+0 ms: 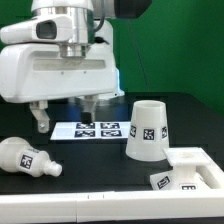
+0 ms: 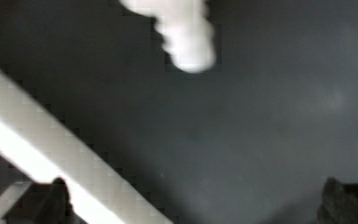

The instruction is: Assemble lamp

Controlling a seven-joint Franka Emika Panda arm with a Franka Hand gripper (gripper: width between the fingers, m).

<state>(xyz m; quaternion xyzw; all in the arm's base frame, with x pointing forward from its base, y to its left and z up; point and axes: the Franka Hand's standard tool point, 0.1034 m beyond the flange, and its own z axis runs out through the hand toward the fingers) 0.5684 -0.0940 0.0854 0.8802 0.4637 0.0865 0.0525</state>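
The white tapered shade [image 1: 148,130] stands mouth-down on the black table, at the exterior view's right of centre. The white bulb [image 1: 28,158] lies on its side at the front left. The flat squarish base [image 1: 195,162] lies at the front right. My gripper [image 1: 64,113] hangs open and empty above the table, left of the shade and right of the bulb. In the wrist view its dark fingertips [image 2: 30,205] show at the corners around my gripper [image 2: 194,205], with bare table between. A blurred white elongated piece [image 2: 179,35] shows there, probably the bulb.
The marker board [image 1: 95,130] lies flat on the table between my gripper and the shade. A white border [image 1: 60,210] runs along the table's front edge. A white straight strip [image 2: 51,140] crosses the wrist view diagonally. A green wall stands behind.
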